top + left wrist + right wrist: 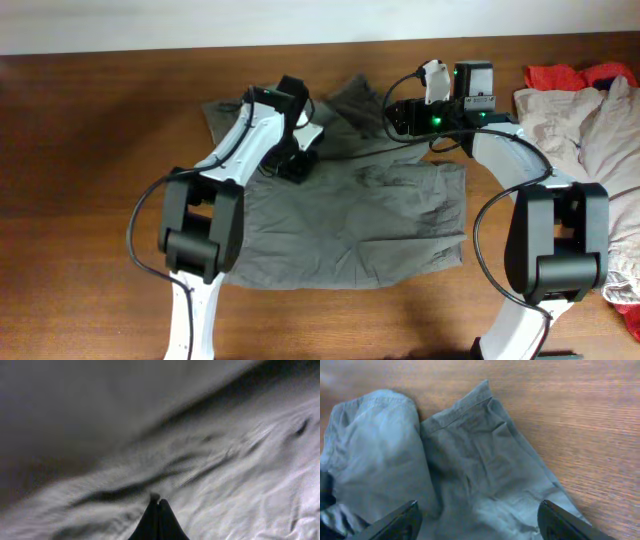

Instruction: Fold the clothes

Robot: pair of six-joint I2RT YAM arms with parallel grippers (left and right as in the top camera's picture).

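Note:
A grey garment [350, 220], shorts by the look of it, lies spread on the wooden table [80, 200]. My left gripper [293, 165] is low on its upper left part. In the left wrist view its jaws [157, 502] are shut, tips together, and seem to pinch a bit of the grey cloth [240, 475], which fills the blurred view. My right gripper [395, 120] hangs over the garment's far edge. In the right wrist view its jaws [477, 520] are wide open and empty above the cloth [470, 460].
A pile of pale pink clothes [590, 110] lies at the right edge, with a red cloth [560, 75] behind it. Bare wood [580, 410] lies beyond the garment's far hem.

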